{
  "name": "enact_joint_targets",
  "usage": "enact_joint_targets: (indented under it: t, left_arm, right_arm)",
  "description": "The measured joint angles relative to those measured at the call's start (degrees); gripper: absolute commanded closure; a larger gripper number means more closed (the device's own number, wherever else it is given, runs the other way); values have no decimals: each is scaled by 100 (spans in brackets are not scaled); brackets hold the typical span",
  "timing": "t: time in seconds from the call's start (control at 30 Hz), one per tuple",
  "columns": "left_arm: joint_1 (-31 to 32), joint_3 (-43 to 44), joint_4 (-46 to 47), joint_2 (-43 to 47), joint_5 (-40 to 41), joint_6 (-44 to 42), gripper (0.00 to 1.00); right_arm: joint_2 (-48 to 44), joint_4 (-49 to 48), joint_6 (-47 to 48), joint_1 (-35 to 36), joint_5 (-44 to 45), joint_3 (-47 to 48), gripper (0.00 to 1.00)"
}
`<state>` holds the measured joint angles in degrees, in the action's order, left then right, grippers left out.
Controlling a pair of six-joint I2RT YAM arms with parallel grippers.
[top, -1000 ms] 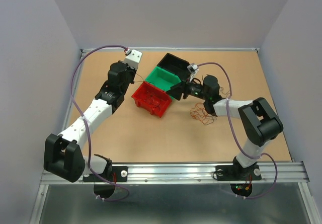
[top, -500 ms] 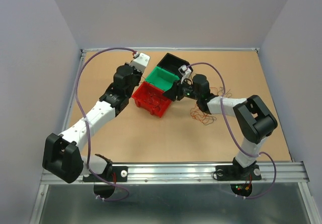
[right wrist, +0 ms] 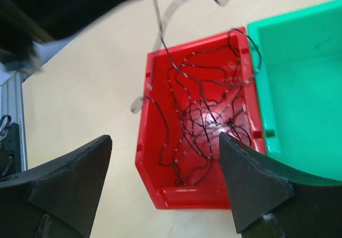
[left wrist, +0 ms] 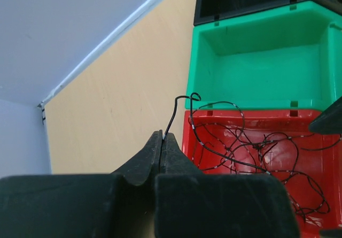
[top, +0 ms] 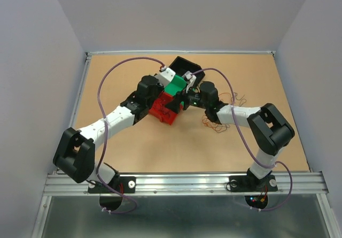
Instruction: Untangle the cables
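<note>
Shifted inward since a second ago: both arms, converged over red bin [right wrist: 199, 198]. Left gripper [left wrist: 161, 141]: clenched on black cable [right wrist: 206, 117] end, rest heaped in bin. Right gripper [right wrist: 165, 163]: spread wide above. Separation judged under way; orange cables [top: 214, 123] on table [top: 133, 141] nearby.

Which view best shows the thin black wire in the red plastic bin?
The right wrist view: it looks down into the red plastic bin, showing the thin black wire nearly whole. The left wrist view shows part, one end pinched by the left fingers. Top view: too small.
</note>
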<state>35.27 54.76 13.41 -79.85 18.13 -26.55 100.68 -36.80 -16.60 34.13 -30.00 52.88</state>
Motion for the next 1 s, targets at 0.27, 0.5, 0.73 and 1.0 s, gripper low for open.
enact_joint_targets:
  t: [0.27,0.5,0.73,1.0]
  left_arm:
    - [-15,20,-428,-284,-492,98,100]
    - [-256,162,-686,-284,-1213,278,100]
    - [-439,507,-1084,-389,-1596,393,100]
    - [-437,861,-1655,-953,-1692,396,100]
  right_arm:
    - [131,-597,142,175,13,0,27]
    - [774,-780,81,175,50,299,72]
    - [992,-767,-31,175,118,442,99]
    - [1117,258,404,175,201,1075,99]
